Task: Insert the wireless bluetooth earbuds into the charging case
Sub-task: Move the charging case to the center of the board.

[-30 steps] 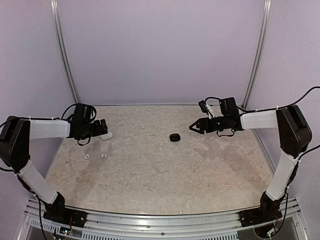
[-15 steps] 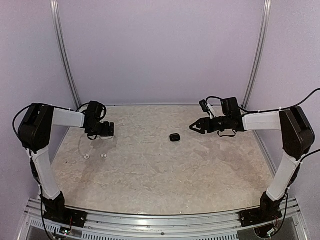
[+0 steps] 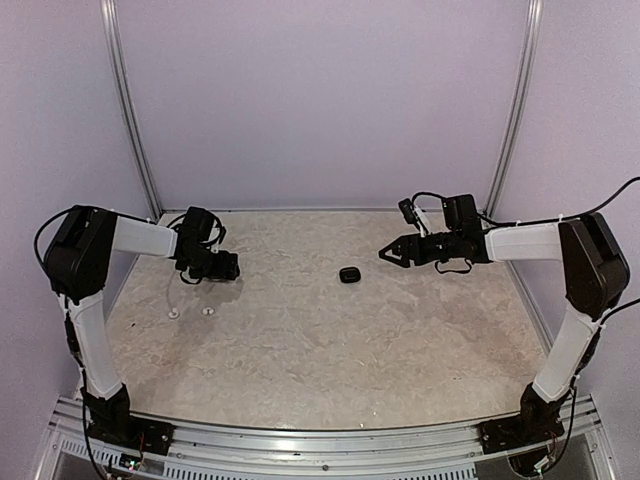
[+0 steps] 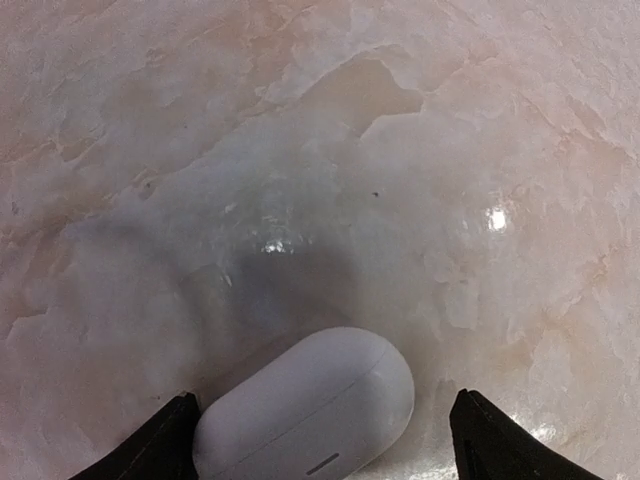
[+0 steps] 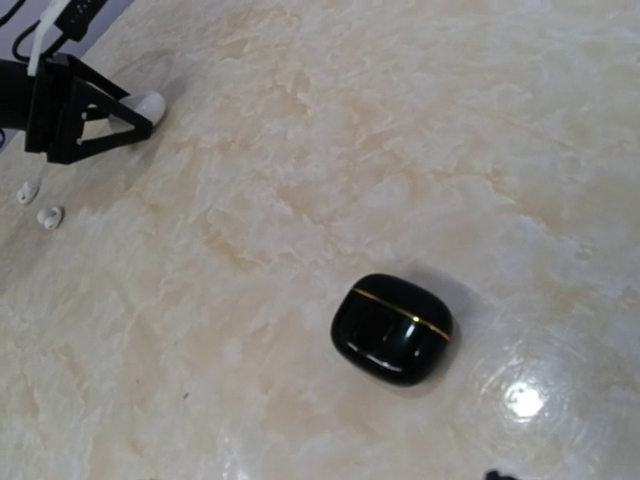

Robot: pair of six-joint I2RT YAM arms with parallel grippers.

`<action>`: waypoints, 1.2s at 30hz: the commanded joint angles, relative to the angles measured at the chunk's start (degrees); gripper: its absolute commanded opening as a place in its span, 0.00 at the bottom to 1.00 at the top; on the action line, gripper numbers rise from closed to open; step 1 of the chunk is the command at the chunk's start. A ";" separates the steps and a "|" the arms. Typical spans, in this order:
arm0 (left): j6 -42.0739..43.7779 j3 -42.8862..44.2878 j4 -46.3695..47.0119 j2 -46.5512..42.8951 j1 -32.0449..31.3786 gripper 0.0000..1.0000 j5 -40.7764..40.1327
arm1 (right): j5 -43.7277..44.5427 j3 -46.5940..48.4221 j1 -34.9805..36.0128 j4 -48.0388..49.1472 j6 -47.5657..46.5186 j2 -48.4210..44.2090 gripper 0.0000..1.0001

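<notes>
A closed white charging case [image 4: 310,410] lies on the table between the fingers of my left gripper [image 4: 322,400]. Its left fingertip [image 4: 170,440] touches the case's end; the right fingertip [image 4: 490,440] stands apart from it, so the gripper is open. From above, the left gripper [image 3: 230,267] hides this case. Two white earbuds [image 3: 173,313] [image 3: 208,311] lie loose on the table just nearer than it. A closed glossy black case [image 3: 349,275] with a gold seam [image 5: 392,328] lies mid-table. My right gripper [image 3: 385,256] hovers to its right, open and holding nothing.
The right wrist view also takes in the white case [image 5: 150,103], the left gripper's fingertips [image 5: 80,110] and the white earbuds [image 5: 22,192] [image 5: 48,214]. Purple walls close off the back and both sides of the marbled table [image 3: 320,340].
My left arm has swung right and set its gripper over the white case, with the jaws narrowing slightly. The right arm and the black case have not moved.
</notes>
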 commanded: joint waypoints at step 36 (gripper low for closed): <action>8.75 -0.62 -1.68 0.93 -12.00 0.31 -3.61 | -4.75 -4.79 -0.28 3.54 3.04 -5.36 0.69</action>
